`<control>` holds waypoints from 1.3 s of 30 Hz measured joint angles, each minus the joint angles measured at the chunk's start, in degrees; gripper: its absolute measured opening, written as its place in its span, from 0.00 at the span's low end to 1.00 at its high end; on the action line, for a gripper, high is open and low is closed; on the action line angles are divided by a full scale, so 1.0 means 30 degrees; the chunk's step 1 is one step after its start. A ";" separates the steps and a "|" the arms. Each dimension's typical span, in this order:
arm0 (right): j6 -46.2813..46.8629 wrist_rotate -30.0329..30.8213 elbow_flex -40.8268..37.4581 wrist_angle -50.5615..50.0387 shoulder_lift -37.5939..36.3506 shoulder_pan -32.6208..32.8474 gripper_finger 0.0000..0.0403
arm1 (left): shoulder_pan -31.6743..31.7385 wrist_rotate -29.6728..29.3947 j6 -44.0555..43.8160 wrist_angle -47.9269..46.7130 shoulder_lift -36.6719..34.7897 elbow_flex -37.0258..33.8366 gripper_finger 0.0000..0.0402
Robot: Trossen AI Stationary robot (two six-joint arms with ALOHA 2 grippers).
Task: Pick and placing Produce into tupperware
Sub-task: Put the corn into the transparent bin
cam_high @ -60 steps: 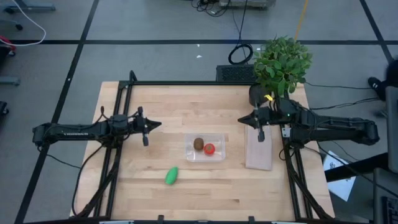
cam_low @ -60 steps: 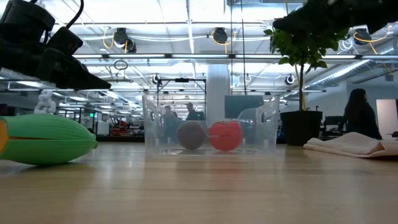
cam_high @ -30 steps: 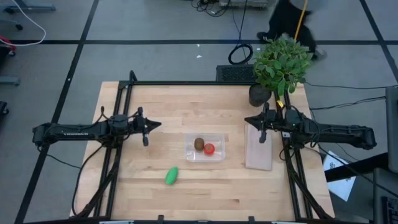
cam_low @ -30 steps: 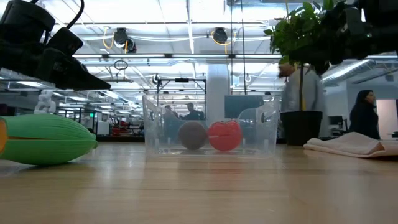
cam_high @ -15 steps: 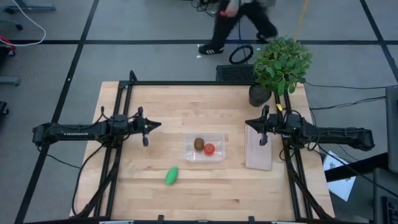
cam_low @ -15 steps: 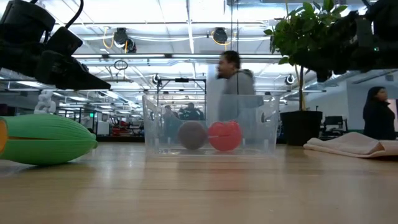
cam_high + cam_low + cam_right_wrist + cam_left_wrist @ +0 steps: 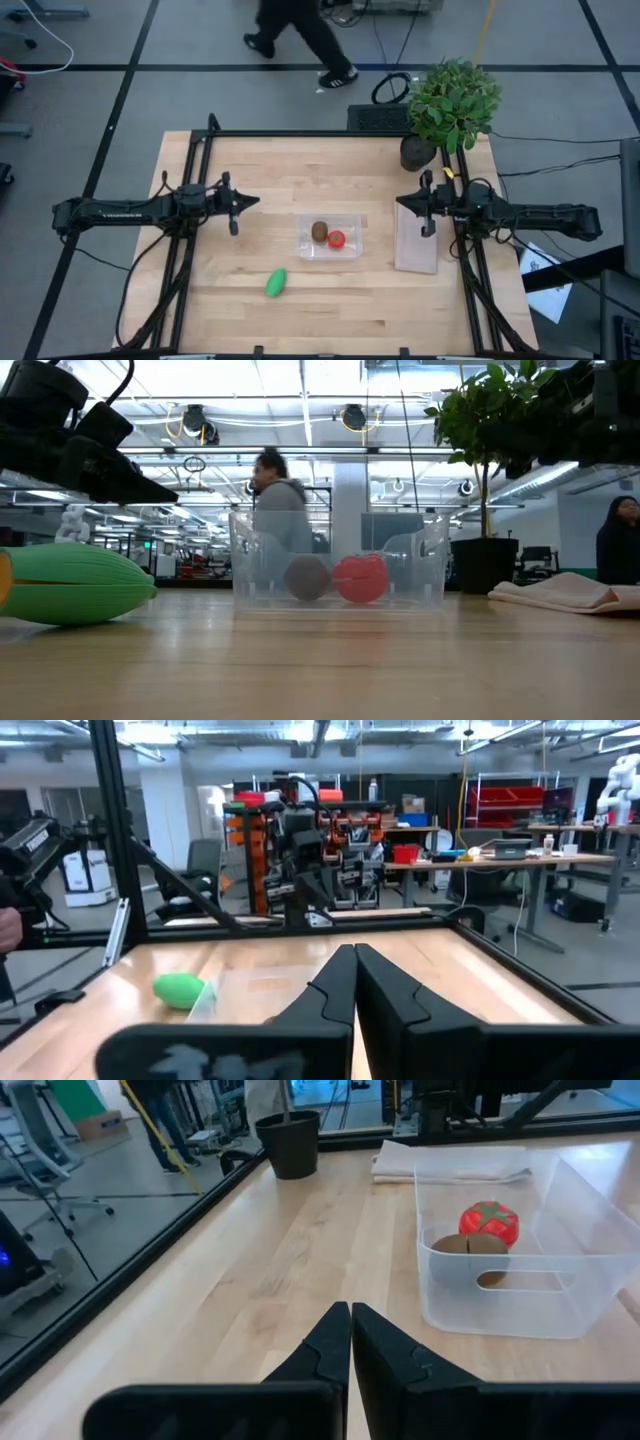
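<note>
Three toy produce pieces are showing: a brown, round kiwi-like ball [image 7: 319,231] and a red tomato-like ball [image 7: 337,239] are sitting side by side inside the tupperware [image 7: 331,219], a single clear, shallow rectangular plastic container with rounded corners at the centre of the light wooden table [image 7: 300,170], while the bright green oblong piece [image 7: 276,282] is lying on bare wood at about 7 o'clock from the container, well apart from it. Two dark arms are waiting: the left gripper [image 7: 234,212] is hovering at 9 o'clock from the container, its two fingers pressed together with nothing between them; the right gripper [image 7: 426,208] is hovering at 3 o'clock, over the folded pale cloth [image 7: 416,251], its fingers likewise closed on nothing. One leafy potted plant [image 7: 452,101] is standing at the table's 1 o'clock corner. The left wrist view is showing a green stem cap on the tomato and a handle slot in the container wall; the low view is showing lengthwise ridges on the green piece. One person [image 7: 300,30] is walking on the floor beyond the table.
</note>
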 joint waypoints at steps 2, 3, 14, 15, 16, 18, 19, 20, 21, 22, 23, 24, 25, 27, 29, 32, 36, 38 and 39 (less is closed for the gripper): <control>0.0028 0.0020 -0.0012 -0.0001 -0.0012 0.0000 0.00 | 0.0000 -0.0098 -0.0100 0.0178 -0.0004 0.0000 0.05; 0.0028 0.0023 -0.0012 -0.0180 -0.0005 0.0000 0.00 | 0.0000 -0.0113 -0.0117 0.0268 -0.0004 0.0000 0.05; -0.0122 0.0058 -0.0042 -0.0425 -0.0003 -0.0007 0.00 | -0.0036 0.5280 -0.0752 0.5740 0.0000 0.0608 0.05; -0.0156 0.0060 -0.0042 -0.0430 0.0002 -0.0007 0.00 | -0.0045 0.5478 -0.1112 0.5821 -0.0007 0.1035 0.05; -0.0162 0.0056 -0.0042 -0.0430 0.0001 -0.0007 0.00 | -0.0094 0.5562 -0.1312 0.5770 -0.0007 0.1506 0.05; -0.0169 0.0057 -0.0042 -0.0430 -0.0005 -0.0007 0.00 | -0.0353 0.5735 -0.1384 0.4889 -0.0007 0.2576 0.07; -0.0169 0.0057 -0.0042 -0.0430 -0.0005 -0.0007 0.00 | -0.0522 0.5733 -0.1333 0.4239 0.0000 0.3142 0.09; -0.0169 0.0063 -0.0047 -0.0430 0.0000 -0.0007 0.00 | -0.0699 0.5633 -0.1233 0.3485 0.0029 0.3775 0.11; -0.0169 0.0063 -0.0049 -0.0435 -0.0005 -0.0007 0.00 | -0.0853 0.5374 -0.1134 0.2668 0.0086 0.4384 0.14; -0.0169 0.0060 -0.0049 -0.0470 0.0002 -0.0007 0.00 | -0.1012 0.5117 -0.1065 0.1867 0.0144 0.5007 0.18; -0.0169 0.0059 -0.0049 -0.0495 -0.0002 -0.0007 0.00 | -0.1142 0.4822 -0.1067 0.0922 0.0177 0.5618 0.21; -0.0169 0.0061 -0.0049 -0.0497 0.0002 -0.0007 0.00 | -0.1266 0.4592 -0.1147 0.0071 0.0267 0.6199 0.25; -0.0169 0.0063 -0.0049 -0.0519 -0.0005 -0.0007 0.00 | -0.1385 0.4383 -0.1315 -0.0675 0.0430 0.6769 0.30; -0.0169 0.0056 -0.0049 -0.0583 0.0009 -0.0007 0.00 | -0.1595 0.4233 -0.1834 -0.2049 0.0777 0.7734 0.38; -0.0175 0.0062 -0.0049 -0.0600 0.0009 -0.0007 0.00 | -0.1820 0.4236 -0.2504 -0.3166 0.1257 0.8541 0.46; -0.0268 0.0063 -0.0049 -0.0641 0.0017 -0.0007 0.00 | -0.2263 0.4244 -0.3399 -0.4465 0.2146 0.9464 0.56; -0.0322 0.0062 -0.0062 -0.0619 0.0009 -0.0007 0.00 | -0.3106 0.4242 -0.4195 -0.5986 0.3762 1.0348 0.66; -0.0316 0.0060 -0.0063 -0.0619 0.0013 -0.0007 0.00 | -0.3565 0.4244 -0.4723 -0.6384 0.4641 1.0686 0.68; -0.0298 0.0059 -0.0063 -0.0629 0.0017 -0.0007 0.00 | -0.3841 0.4244 -0.5053 -0.6638 0.5096 1.0877 0.69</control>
